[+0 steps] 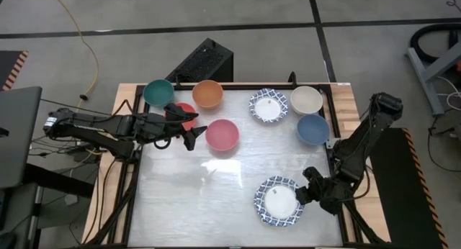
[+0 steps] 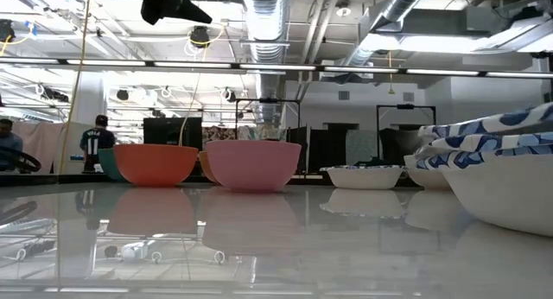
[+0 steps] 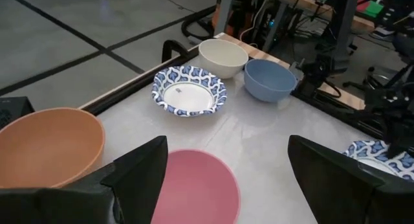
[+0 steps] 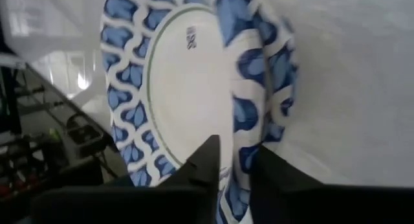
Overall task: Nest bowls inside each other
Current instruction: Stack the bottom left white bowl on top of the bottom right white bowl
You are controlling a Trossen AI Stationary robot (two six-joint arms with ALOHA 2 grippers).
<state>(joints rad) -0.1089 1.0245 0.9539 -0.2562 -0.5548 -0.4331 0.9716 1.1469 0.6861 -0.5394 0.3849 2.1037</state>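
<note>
The step in hand looks like a release at the near right of the counter (image 1: 216,206). The right end effector (image 1: 308,193) sits at the rim of the patterned stack (image 1: 279,201), which from the low and right wrist views seems to be at least 2 blue-and-white bowls already nested. In the right wrist view its 2 fingers straddle the rim with a narrow gap, 1 inside and 1 outside; they appear to be loosening, but whether they still pinch the rim cannot be told.

The left end effector (image 1: 189,131) hovers with fingers spread wide and empty, just beside the pink bowl (image 1: 222,134) and partly over the red bowl (image 1: 184,114). The left wrist view shows the pink bowl directly between its open fingers, so the next move probably calls for lowering onto that rim, closing, and carrying it into another bowl.

Still loose along the far side are the teal bowl (image 1: 158,92), orange bowl (image 1: 207,94), a single patterned bowl (image 1: 269,106), the cream bowl (image 1: 307,99) and the blue bowl (image 1: 312,129). The red bowl lies close under the left arm and could be nudged. The orange bowl stands near the pink one, leaving little room on that side for a finger. A person (image 2: 97,143) stands far back in the room.
</note>
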